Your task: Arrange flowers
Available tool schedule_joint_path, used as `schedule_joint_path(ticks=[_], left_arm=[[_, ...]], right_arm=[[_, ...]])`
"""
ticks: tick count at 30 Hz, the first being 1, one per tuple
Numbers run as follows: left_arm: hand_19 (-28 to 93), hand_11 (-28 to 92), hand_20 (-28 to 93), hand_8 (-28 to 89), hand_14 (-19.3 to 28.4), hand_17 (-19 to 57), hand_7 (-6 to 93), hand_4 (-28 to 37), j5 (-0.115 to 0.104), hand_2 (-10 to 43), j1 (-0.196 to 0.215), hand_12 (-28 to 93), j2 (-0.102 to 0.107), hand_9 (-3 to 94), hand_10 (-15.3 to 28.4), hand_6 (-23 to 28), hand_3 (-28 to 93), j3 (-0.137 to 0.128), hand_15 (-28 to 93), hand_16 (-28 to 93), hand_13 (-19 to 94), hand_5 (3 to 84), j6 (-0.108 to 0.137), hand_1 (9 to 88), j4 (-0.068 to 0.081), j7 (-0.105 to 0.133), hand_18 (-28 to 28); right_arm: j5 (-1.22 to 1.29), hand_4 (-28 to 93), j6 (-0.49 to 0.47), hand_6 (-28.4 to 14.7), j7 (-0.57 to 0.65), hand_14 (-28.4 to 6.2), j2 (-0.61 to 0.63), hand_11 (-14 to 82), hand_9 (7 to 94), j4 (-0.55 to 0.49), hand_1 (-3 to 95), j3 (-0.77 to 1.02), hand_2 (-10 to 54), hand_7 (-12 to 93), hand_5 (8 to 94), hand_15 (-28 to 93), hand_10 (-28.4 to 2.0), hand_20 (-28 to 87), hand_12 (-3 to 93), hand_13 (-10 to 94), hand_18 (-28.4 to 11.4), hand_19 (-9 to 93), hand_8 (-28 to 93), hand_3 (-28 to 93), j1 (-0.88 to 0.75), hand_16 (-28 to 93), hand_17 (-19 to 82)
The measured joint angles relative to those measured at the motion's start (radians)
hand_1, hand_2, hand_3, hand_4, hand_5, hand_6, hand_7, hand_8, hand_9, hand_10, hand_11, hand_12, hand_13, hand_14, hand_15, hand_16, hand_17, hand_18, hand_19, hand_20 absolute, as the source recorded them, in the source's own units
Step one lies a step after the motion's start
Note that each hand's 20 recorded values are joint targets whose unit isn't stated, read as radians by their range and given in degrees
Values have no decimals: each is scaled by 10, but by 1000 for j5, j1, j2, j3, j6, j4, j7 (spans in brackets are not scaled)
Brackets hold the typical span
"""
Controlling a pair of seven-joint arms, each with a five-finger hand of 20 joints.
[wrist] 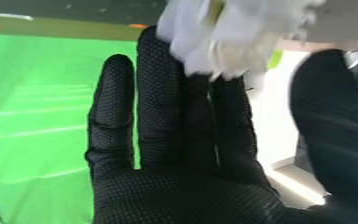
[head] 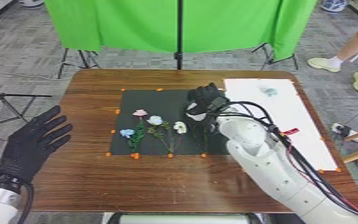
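Over the upper right of the dark mat (head: pixel 158 95), my right hand (head: pixel 206 98) has straight fingers. In the right wrist view my right hand (wrist: pixel 184 190) is open, its thumb apart, with white petals (wrist: pixel 220 35) close in front of the fingers; whether they touch is unclear. Side by side on the mat lie a pink flower (head: pixel 140 113), a blue flower (head: pixel 127 133), a pale blue flower (head: pixel 155 120) and a white flower (head: pixel 180 127), with green stems toward the near edge. My left hand (head: pixel 35 145) is open off the table's left side.
A white sheet (head: pixel 286 117) with a pale bluish item (head: pixel 269 91) near its far end lies right of the mat, partly behind my right arm. Orange markers (head: pixel 135 156) line the mat on the brown table (head: pixel 95 185). A green cloth (head: pixel 131 25) hangs beyond.
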Motion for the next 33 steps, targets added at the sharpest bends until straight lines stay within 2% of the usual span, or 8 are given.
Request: schedule_joint_path(ticks=[5, 9, 15, 22, 24, 25, 27, 33], left_arm=[[409, 231, 74, -119, 132, -115, 212, -282, 0, -8, 1, 156, -2, 218, 103, 22, 701, 0, 346, -16, 168, 270, 0, 244, 0, 1, 190], [410, 233, 74, -119, 133, -115, 211, -283, -1, -8, 3, 156, -1, 218, 103, 22, 701, 0, 347, -16, 168, 269, 1, 244, 0, 3, 190], [409, 232, 74, -119, 132, -115, 212, -282, -1, -8, 11, 155, -1, 218, 104, 22, 702, -2, 347, -17, 168, 269, 1, 244, -2, 8, 189], [410, 233, 74, -119, 132, -115, 211, -282, 1, -8, 12, 155, -8, 219, 103, 22, 702, -9, 347, -16, 168, 269, 0, 244, -2, 6, 190], [410, 233, 74, -119, 132, -115, 212, -282, 1, -9, 12, 155, -8, 219, 103, 21, 702, -10, 347, -16, 168, 269, 0, 244, -2, 6, 189], [409, 233, 74, -119, 133, -115, 212, -282, 1, -9, 12, 155, -8, 219, 103, 21, 704, -9, 347, -16, 168, 268, 0, 242, -1, 6, 189], [409, 232, 74, -119, 133, -115, 212, -282, 1, -9, 11, 155, -8, 220, 103, 21, 703, -9, 348, -16, 167, 266, -1, 242, 0, 6, 189], [409, 233, 74, -119, 133, -115, 213, -282, 0, -10, 8, 155, -6, 220, 103, 19, 703, -8, 346, -17, 168, 265, -3, 242, 0, 6, 190]], right_arm=[[45, -282, -121, -48, 1, -102, 6, 202, 376, -68, 62, 71, -31, 225, 353, 466, -120, 350, 191, 435, -201, 667, -147, 833, -23, 153, 131], [159, -262, -92, -41, 51, -126, 24, 157, 256, -79, 106, 95, 17, 221, 274, 330, -129, 275, 211, 217, -202, 555, -141, 868, -23, 154, 68], [177, -256, -63, -51, 228, -138, 85, 91, 140, -57, 202, 130, -38, 174, 156, 136, -94, 147, 234, 92, -226, 457, -111, 924, -10, 207, -3], [186, -271, -28, -59, 236, -131, 178, 80, 136, 97, 225, 191, -70, 176, 149, 102, -98, 118, 242, 117, -224, 450, -103, 919, 17, 222, -8], [174, -279, -45, -60, 240, -109, 193, 120, 148, 107, 233, 227, -84, 203, 160, 199, -105, 132, 231, 155, -219, 481, -123, 922, 7, 220, 0], [165, -281, -64, -53, 241, -90, 197, 160, 176, 108, 244, 247, -92, 242, 180, 336, -101, 150, 213, 196, -215, 511, -150, 925, 1, 180, 16], [144, -282, -100, -47, 239, -77, 203, 207, 204, 111, 251, 271, -95, 271, 196, 408, -91, 158, 192, 239, -211, 526, -170, 927, -6, 142, 29], [98, -283, -101, -40, 200, -49, 207, 259, 268, 145, 279, 273, -95, 307, 221, 450, -89, 167, 178, 382, -199, 555, -194, 918, -15, 131, 70]])
